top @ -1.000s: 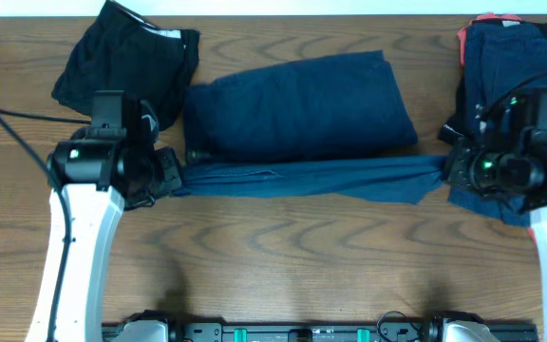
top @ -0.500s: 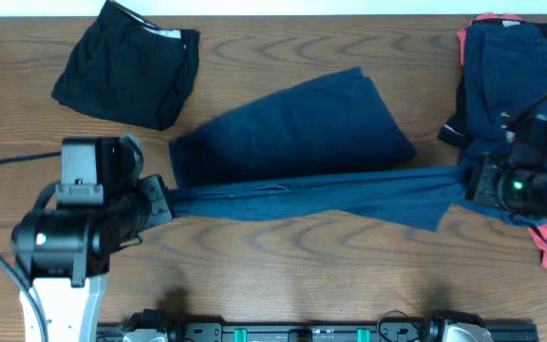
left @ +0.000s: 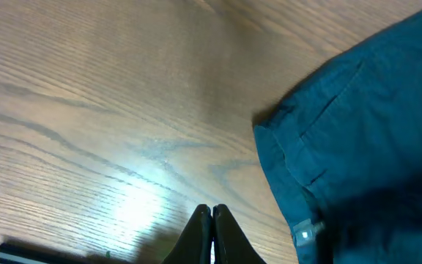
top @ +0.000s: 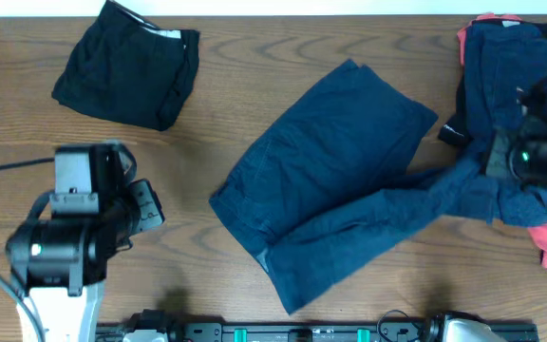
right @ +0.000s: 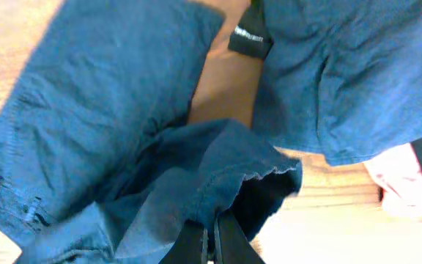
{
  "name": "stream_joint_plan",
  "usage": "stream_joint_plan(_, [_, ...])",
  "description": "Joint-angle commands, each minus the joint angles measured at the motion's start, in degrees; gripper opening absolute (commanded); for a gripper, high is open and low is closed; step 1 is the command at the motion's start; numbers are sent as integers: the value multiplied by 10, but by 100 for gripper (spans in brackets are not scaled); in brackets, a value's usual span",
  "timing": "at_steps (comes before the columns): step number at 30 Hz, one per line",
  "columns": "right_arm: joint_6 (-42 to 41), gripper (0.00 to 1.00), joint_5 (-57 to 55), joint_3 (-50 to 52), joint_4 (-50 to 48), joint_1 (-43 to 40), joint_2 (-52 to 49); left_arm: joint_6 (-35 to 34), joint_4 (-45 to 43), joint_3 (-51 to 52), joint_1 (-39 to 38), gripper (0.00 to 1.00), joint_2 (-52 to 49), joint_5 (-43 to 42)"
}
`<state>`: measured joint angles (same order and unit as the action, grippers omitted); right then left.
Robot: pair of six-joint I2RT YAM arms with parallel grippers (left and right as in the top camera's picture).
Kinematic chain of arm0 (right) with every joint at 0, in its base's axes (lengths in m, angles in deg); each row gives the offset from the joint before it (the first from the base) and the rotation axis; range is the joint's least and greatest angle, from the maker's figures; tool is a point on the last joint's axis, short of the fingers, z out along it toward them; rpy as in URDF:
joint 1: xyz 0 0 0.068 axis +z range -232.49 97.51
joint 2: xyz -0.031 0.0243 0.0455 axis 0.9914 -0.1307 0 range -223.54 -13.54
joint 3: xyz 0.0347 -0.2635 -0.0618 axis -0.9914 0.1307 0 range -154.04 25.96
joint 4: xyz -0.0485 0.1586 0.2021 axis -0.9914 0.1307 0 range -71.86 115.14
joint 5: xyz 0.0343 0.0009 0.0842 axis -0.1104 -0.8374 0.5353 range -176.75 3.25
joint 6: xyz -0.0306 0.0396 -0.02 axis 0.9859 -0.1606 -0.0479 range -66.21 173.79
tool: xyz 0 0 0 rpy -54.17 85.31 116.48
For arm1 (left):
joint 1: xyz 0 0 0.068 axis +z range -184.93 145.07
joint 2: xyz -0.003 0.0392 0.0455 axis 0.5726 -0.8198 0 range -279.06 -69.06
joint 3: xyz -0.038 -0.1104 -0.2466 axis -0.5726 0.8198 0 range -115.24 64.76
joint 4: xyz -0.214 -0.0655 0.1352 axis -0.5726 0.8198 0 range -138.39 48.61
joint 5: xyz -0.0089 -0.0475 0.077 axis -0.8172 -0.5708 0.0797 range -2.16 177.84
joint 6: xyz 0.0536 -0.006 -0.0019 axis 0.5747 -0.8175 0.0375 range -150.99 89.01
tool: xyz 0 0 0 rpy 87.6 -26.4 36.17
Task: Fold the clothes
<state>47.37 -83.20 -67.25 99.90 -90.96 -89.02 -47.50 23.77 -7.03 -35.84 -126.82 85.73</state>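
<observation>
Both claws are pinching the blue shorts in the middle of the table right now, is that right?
Not quite. Only the right gripper pinches the navy shorts. The left gripper is closed on nothing, over the bare table beside the shorts, as the left wrist view shows.

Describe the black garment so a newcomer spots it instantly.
On the wooden table, look to the far-left corner. The black folded fabric garment lies there alone on bare wood. Unlike the dark navy fabric shorts mid-table and the navy-and-coral pile at far right, it is black.
</observation>
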Motion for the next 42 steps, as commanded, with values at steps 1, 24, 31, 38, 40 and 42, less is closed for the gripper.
stream_joint_plan(1, [14,1,-1,-4,-5,9,-36,1,0,-1,2,6,-27,0])
stream_joint_plan(24, [29,1,-1,-4,-29,22,-69,-129,-100,172,-405,46,-129,-176])
stream_joint_plan(31, [29,1,-2,-4,-32,22,-69,-301,-187,222,-477,47,-108,-178])
stream_joint_plan(38, [29,1,-2,-4,-28,22,-69,-336,-224,234,-498,51,-99,-175])
stream_joint_plan(40, [29,1,-2,-4,-28,22,-69,-336,-226,254,-498,52,-99,-171])
stream_joint_plan(42, [29,1,-1,-4,-28,22,-69,-329,-233,275,-500,52,-99,-177])
